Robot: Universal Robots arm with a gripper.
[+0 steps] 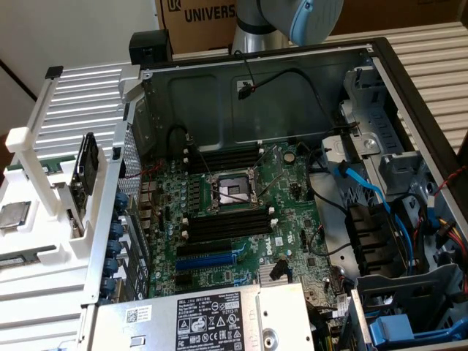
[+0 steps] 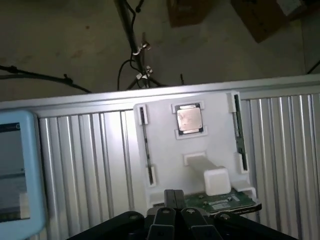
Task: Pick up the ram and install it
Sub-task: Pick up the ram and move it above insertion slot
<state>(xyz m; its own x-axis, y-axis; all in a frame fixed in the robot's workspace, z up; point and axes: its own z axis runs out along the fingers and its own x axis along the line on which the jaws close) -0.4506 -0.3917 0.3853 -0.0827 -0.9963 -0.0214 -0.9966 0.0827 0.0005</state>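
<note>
The ram [image 2: 239, 135] is a thin dark-green stick standing on edge in a slot of the white holder [image 2: 165, 150], beside a square processor chip [image 2: 190, 119]. In the exterior view the ram's green edge [image 1: 42, 166] lies in the holder [image 1: 29, 285] at that view's left, outside the computer case. My gripper [image 2: 175, 200] hangs high above the holder's near end, well clear of the ram. Its dark fingers are pressed together with nothing between them. Part of the arm [image 1: 292, 18] rises behind the case.
The open case holds the green motherboard [image 1: 278, 197] with black memory slots [image 1: 223, 157] [image 1: 223, 223] on either side of the processor socket [image 1: 232, 191], and a blue expansion slot [image 1: 208, 259]. A drive [image 1: 88, 162] stands on the holder. A power supply [image 1: 212, 318] and cables [image 1: 365, 190] crowd the case.
</note>
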